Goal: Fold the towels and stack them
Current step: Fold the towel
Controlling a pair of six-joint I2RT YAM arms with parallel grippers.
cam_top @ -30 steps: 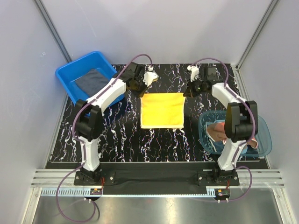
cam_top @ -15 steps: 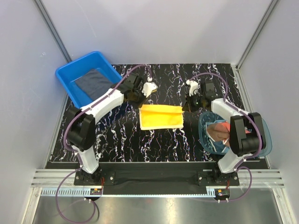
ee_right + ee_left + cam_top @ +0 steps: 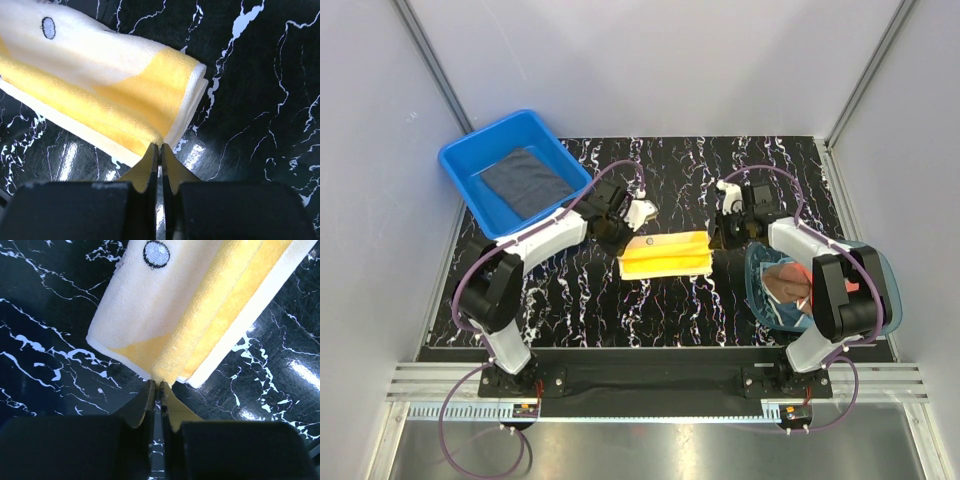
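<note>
A yellow towel (image 3: pixel 665 254) lies half folded over itself in the middle of the black marbled table, its pale underside with a small round label turned up. My left gripper (image 3: pixel 619 236) is shut on the towel's far left corner (image 3: pixel 159 381). My right gripper (image 3: pixel 716 236) is shut on the far right corner (image 3: pixel 160 142). Both hold that edge just above the lower layer. A dark navy-grey towel (image 3: pixel 525 180) lies flat in the blue tub (image 3: pixel 460 165). Brown and light blue towels (image 3: pixel 786 288) sit crumpled in the teal bowl (image 3: pixel 885 300).
The blue tub stands at the far left of the table. The translucent teal bowl stands at the right, close beside the right arm's elbow (image 3: pixel 840 290). White walls close in the table on three sides.
Both grippers have pulled the yellow towel's far edge toward the near side. The flat square has become a narrow folded band, with the pale underside turned up.
</note>
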